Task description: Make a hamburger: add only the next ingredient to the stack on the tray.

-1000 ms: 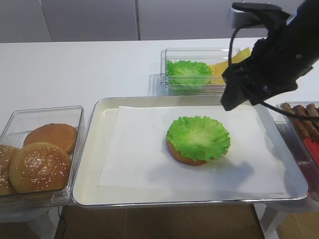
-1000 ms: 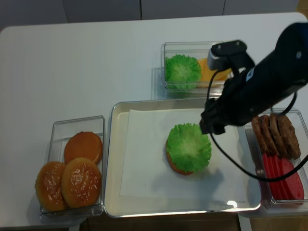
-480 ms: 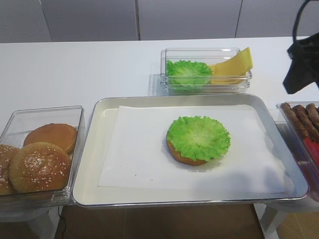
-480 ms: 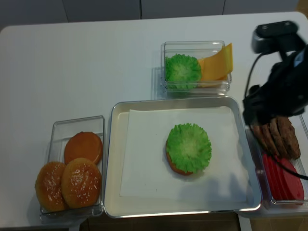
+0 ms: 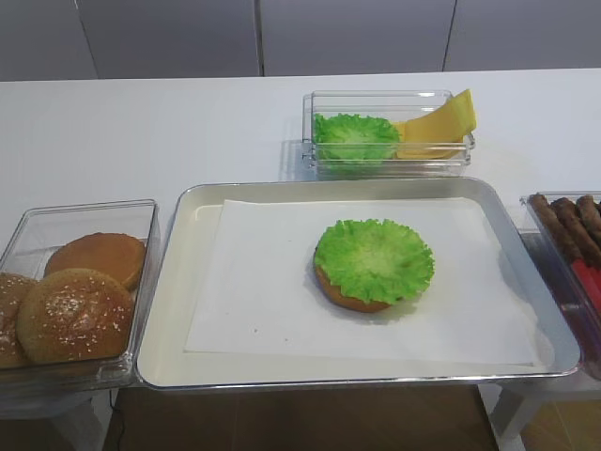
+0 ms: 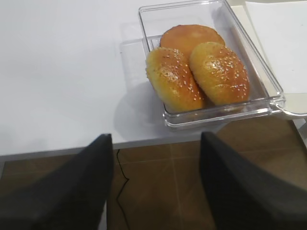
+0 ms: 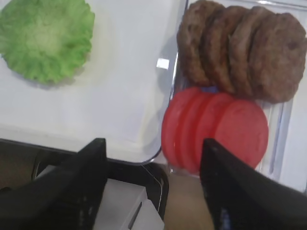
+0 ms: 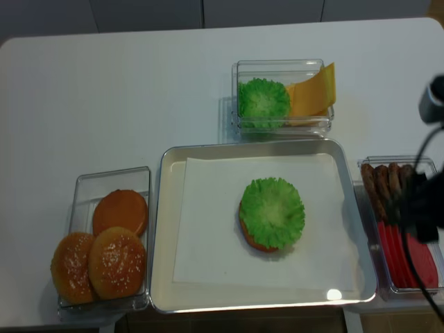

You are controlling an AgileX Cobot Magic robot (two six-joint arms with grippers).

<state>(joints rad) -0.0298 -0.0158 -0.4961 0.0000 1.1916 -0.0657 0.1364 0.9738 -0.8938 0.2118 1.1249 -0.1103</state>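
The lettuce leaf lies on the flat bun half, and together they form the stack in the middle of the silver tray. From the right wrist camera the leaf shows at the top left. My right gripper is open and empty, hovering over the tray's right rim beside the tomato slices. The right arm shows at the right edge. My left gripper is open and empty, off the table's front edge below the bun box.
A clear box at the back holds another lettuce leaf and yellow cheese slices. The left box holds sesame buns and a flat bun. The right box holds patties and tomato slices.
My right arm has pulled back from over the tray to the right, leaving the first exterior view. The lettuce stays on the bun. Nothing else moved.
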